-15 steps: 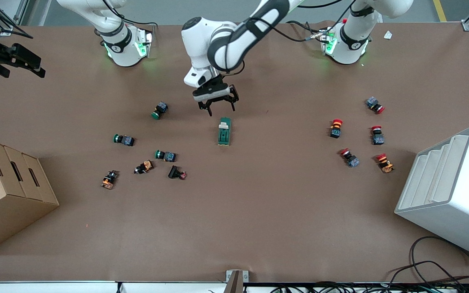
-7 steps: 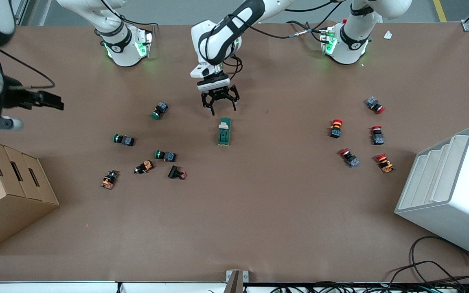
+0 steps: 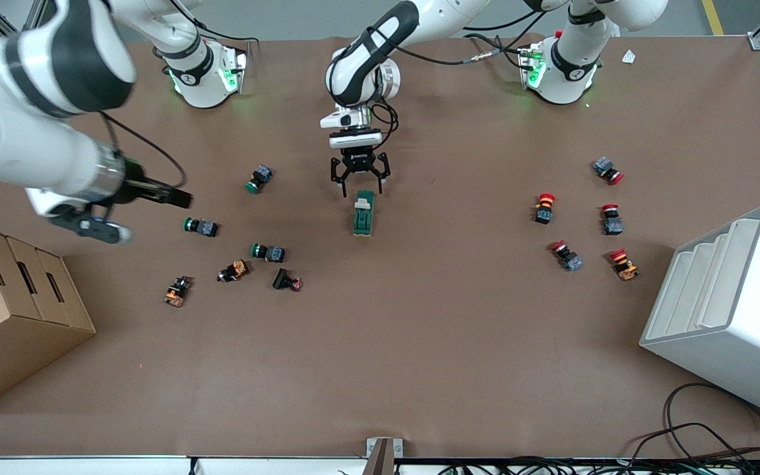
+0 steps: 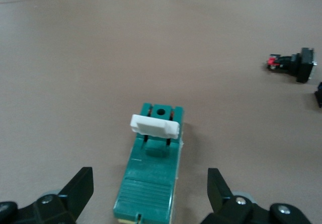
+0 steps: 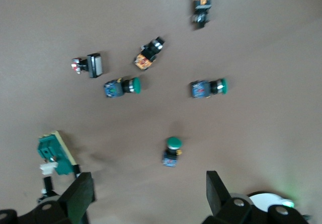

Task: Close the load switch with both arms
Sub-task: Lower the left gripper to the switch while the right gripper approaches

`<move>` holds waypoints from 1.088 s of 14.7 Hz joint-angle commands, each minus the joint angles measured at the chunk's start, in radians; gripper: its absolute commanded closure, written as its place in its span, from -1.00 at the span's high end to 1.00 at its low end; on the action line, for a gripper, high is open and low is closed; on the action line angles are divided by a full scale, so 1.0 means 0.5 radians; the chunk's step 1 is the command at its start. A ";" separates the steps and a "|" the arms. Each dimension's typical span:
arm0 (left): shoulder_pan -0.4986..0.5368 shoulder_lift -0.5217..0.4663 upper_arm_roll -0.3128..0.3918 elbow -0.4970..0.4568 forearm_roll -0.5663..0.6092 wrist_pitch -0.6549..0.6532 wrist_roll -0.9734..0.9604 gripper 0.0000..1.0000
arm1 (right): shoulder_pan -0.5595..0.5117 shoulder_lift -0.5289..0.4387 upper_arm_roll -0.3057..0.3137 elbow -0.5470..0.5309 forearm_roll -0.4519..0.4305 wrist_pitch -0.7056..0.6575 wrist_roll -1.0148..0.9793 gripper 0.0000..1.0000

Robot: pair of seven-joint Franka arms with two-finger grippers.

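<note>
The load switch (image 3: 363, 213) is a dark-green oblong block with a raised white lever tab (image 4: 154, 126), lying mid-table. My left gripper (image 3: 361, 190) is open and low over the switch's end that is farther from the front camera. In the left wrist view the switch (image 4: 153, 178) lies between the spread fingers (image 4: 80, 186), with a gap on each side. My right gripper (image 3: 182, 196) is up in the air over the green-capped buttons. It is open and empty in the right wrist view (image 5: 148, 194), where the switch (image 5: 53, 153) shows at the lower left.
Green-capped push buttons (image 3: 259, 178) (image 3: 200, 226) (image 3: 268, 252) and others lie toward the right arm's end. Red-capped buttons (image 3: 543, 206) lie toward the left arm's end. A cardboard box (image 3: 10, 310) and a white rack (image 3: 729, 310) stand at the table's ends.
My left gripper has come down and toward the switch until its fingers flank its end. My right arm has swung in from the table's edge to above the green buttons.
</note>
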 commanded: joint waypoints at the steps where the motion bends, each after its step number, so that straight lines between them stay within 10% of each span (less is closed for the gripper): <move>1: 0.007 0.052 0.010 -0.005 0.203 0.019 -0.146 0.99 | 0.210 0.040 -0.014 -0.143 0.084 0.219 0.390 1.00; 9: 0.007 0.065 0.016 -0.137 0.289 -0.002 -0.244 1.00 | 0.833 0.313 -0.014 -0.502 0.293 1.204 1.253 1.00; 16: 0.004 0.074 0.025 -0.124 0.299 -0.008 -0.232 1.00 | 1.070 0.463 -0.011 -0.561 0.296 1.447 1.478 1.00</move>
